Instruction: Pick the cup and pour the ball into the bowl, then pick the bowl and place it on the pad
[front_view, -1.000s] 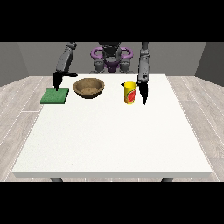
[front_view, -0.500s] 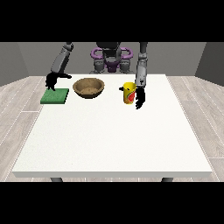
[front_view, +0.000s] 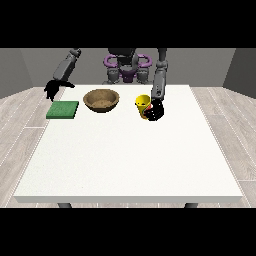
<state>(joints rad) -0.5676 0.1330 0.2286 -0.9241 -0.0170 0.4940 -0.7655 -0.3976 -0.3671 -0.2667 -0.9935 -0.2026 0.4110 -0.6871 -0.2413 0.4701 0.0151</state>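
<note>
Now my hand at the view's right (front_view: 155, 111) curls its fingers around the yellow cup (front_view: 143, 105), tilted towards the wooden bowl (front_view: 101, 99); my other hand (front_view: 51, 89) hovers above the green pad (front_view: 63, 109), grip unclear.

I have one view only; it looks from across the table (front_view: 125, 160), raised, facing the robot (front_view: 127, 67) beyond it.

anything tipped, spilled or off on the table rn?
One thing stands out. The yellow cup leans to the view's left with the hand at the view's right against it, the wooden bowl sits level, and the green pad lies flat.
</note>
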